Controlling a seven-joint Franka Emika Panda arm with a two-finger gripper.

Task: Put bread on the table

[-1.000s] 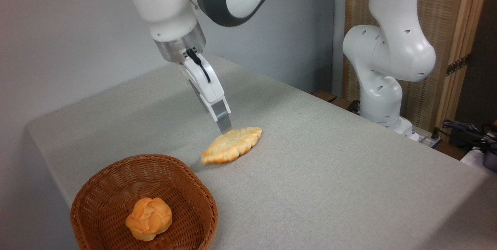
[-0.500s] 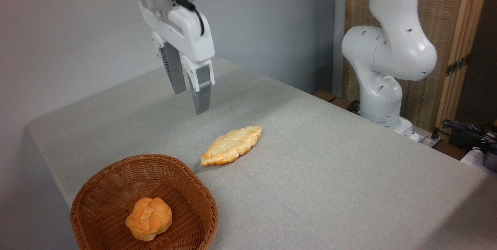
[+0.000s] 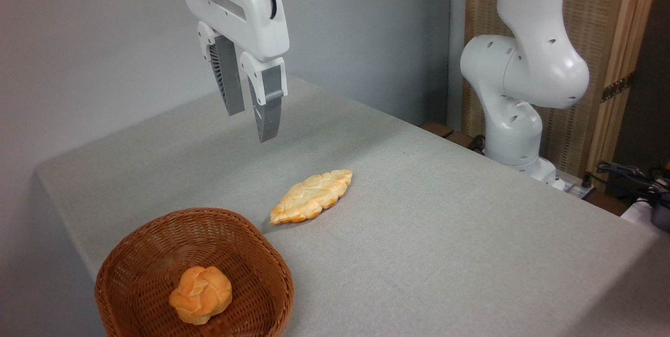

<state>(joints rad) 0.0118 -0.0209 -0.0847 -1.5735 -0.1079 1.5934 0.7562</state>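
Long, pale golden braided bread [image 3: 312,196] lies flat mid-desk [image 3: 445,232], clear of edges. My end effector [image 3: 251,125] hangs above, released, empty. Best: retreat straight upward.

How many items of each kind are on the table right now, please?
Braided loaf: 1
Round bun: 1
Wicker basket: 1
Total: 3
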